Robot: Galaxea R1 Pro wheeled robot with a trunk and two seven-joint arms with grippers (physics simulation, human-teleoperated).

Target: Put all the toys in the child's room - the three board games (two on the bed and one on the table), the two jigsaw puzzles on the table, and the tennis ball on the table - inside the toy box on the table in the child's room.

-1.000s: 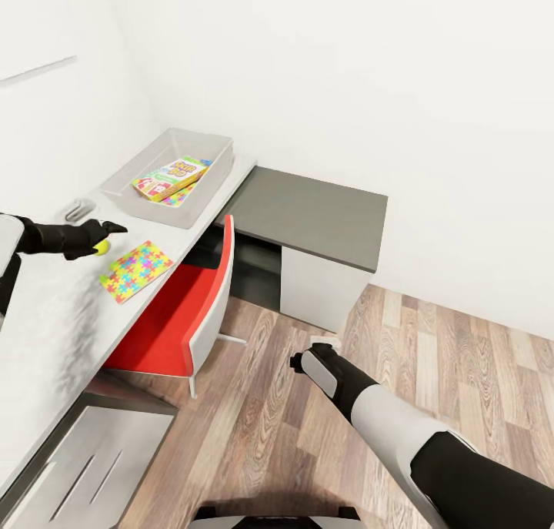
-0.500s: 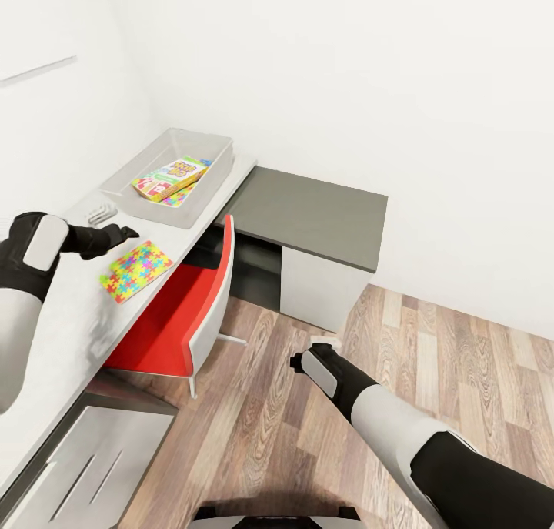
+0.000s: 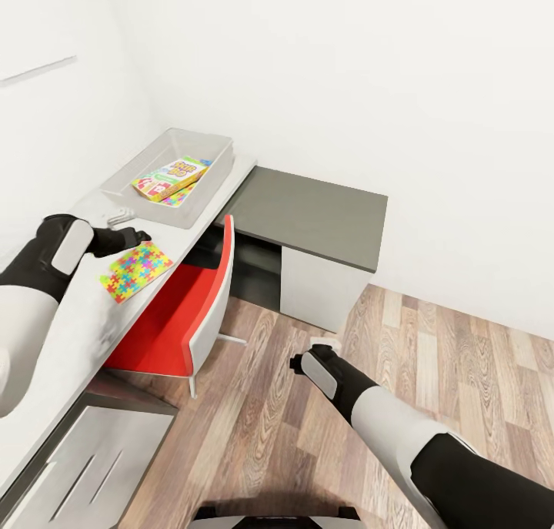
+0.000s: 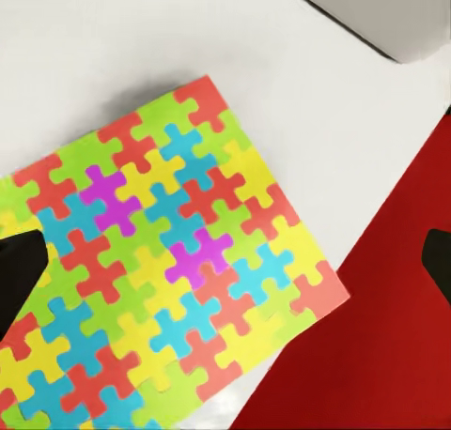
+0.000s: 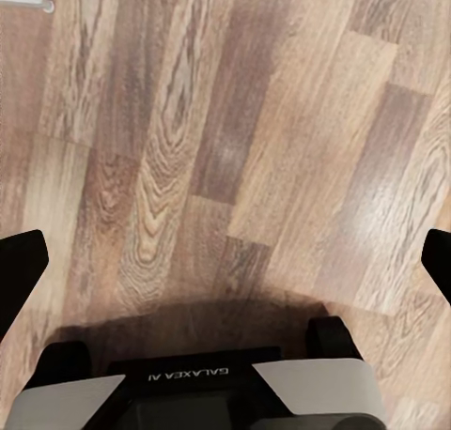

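My left gripper [image 4: 230, 252], jaws spread and empty, hangs over the thin, multicoloured jigsaw puzzle square [image 3: 136, 271] lying beside the shallow light-grey toy box [image 3: 171, 176]; next I should lower and grip its edge.

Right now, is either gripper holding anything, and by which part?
Nothing is held. The left gripper is open above the jigsaw puzzle; the right gripper is open over the floor.

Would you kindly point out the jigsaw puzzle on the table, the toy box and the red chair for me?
jigsaw puzzle [image 4: 169, 261], left wrist view, middle of its patterned face.
toy box [image 3: 201, 196], head view, its near right sloping wall.
red chair [image 3: 165, 325], head view, on the seat.
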